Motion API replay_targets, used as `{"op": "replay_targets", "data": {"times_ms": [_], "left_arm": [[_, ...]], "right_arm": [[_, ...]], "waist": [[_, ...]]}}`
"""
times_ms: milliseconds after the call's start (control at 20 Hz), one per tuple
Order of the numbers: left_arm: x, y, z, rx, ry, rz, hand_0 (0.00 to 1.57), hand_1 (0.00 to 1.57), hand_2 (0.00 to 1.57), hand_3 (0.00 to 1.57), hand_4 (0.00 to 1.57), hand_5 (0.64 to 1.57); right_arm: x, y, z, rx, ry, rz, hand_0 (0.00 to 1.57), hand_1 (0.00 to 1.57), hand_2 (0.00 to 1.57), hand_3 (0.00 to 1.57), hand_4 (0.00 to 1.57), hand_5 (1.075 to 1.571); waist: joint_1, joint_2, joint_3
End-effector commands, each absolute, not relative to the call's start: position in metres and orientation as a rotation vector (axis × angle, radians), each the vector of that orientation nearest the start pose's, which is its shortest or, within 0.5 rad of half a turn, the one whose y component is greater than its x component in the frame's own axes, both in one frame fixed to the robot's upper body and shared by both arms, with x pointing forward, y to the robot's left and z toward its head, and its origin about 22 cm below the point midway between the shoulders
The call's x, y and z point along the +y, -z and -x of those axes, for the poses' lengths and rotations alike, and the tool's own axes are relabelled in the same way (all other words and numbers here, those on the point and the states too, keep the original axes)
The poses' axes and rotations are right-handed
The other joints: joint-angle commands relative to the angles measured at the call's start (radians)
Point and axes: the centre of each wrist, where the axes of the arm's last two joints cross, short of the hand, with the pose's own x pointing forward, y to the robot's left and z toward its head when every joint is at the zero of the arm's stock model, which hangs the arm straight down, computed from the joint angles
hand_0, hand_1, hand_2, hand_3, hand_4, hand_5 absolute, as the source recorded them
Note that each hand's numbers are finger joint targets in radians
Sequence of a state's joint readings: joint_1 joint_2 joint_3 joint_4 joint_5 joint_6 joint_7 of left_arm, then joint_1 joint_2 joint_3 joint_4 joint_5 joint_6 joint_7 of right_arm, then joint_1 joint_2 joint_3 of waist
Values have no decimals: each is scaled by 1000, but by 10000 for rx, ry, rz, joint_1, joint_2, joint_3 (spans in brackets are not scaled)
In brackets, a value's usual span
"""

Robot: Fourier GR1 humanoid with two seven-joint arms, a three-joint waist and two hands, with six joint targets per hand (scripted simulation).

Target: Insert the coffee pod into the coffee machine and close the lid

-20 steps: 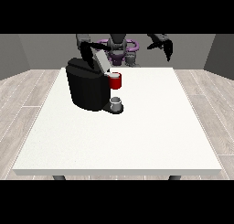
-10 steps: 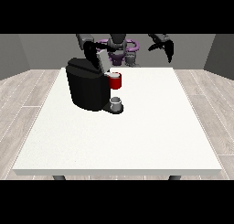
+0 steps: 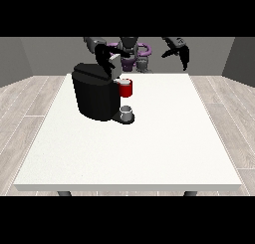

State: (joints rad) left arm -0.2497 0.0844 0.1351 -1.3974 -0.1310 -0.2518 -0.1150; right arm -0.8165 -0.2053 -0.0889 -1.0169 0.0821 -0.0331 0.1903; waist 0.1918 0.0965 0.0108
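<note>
The black coffee machine point(image 3: 94, 96) stands on the white surface point(image 3: 149, 143) toward ten o'clock of its centre, lid down on top; a red part point(image 3: 126, 88) shows at its front at three o'clock, above a small grey cup point(image 3: 127, 112) on the drip base; the coffee pod itself cannot be made out. The hand at the view's left point(image 3: 105, 59) rests over the machine's rear top edge, finger state not discernible; the hand at the view's right point(image 3: 180, 51) hangs clear above the surface's far edge at one o'clock, fingers drooping relaxed, holding nothing.
</note>
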Motion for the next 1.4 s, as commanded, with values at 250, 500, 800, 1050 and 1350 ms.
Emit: {"op": "replay_targets", "data": {"times_ms": [250, 500, 800, 1050, 1350], "left_arm": [[237, -45, -318, -17668, 3733, 859, 0, 0, 0, 0, 407, 1571], [230, -46, -320, -17847, 4029, 1097, 0, 0, 0, 0, 397, 1571], [223, -63, -331, -18096, 4377, 1602, 0, 0, 0, 0, 399, 1571], [207, -69, -333, -18365, 5021, 1999, 0, 0, 0, 0, 418, 1571], [196, -83, -343, -18772, 5298, 2542, 0, 0, 0, 0, 215, 1571]], "right_arm": [[-150, -188, -416, -18035, -4417, 1762, 0, 0, 0, 0, 219, 1571], [-167, -223, -417, -18173, -4049, 2450, 0, 0, 0, 0, 160, 1571], [-183, -243, -415, -18306, -4199, 3057, 0, 0, 0, 0, 0, 1571], [-190, -265, -416, -18849, -3709, 3843, 0, 0, 0, 0, 0, 1571], [-204, -290, -407, -18910, -3377, 3678, 0, 0, 0, 0, 0, 1571]], "waist": [[1268, 466, -111], [1725, 670, -112], [2401, 1127, -99], [3218, 1557, -99], [3635, 2091, -95]]}}
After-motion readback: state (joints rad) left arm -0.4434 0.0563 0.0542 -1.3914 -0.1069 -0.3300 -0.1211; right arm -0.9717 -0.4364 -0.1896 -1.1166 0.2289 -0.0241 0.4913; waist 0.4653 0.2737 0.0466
